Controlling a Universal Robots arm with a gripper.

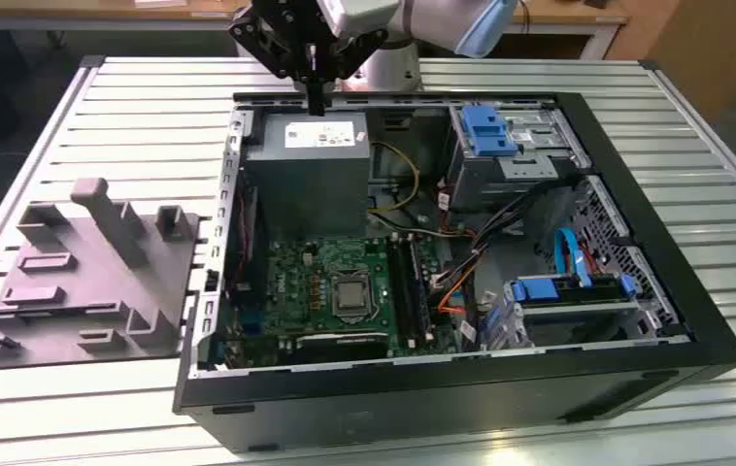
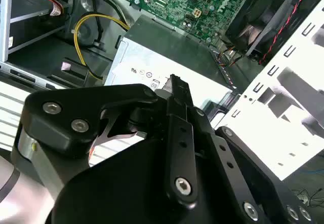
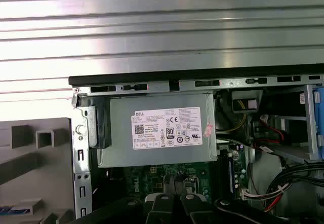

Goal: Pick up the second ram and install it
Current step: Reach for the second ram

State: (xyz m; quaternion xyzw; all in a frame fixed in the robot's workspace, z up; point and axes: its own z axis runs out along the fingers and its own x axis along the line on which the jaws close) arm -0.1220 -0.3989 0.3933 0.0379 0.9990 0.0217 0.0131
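In the exterior view the gripper (image 1: 317, 97) is hovering over the power supply (image 1: 303, 160) at the case's back, with the grey fixture tray (image 1: 83, 291) lying well apart toward the exterior view's left. In the second wrist view its fingers (image 2: 177, 89) are pressing together, holding nothing. In the first wrist view a bluish strip, probably the second ram (image 3: 15, 210), is lying in that tray, outside the case.

One case (image 1: 446, 400), one motherboard (image 1: 297, 277), one tray (image 1: 45, 291)
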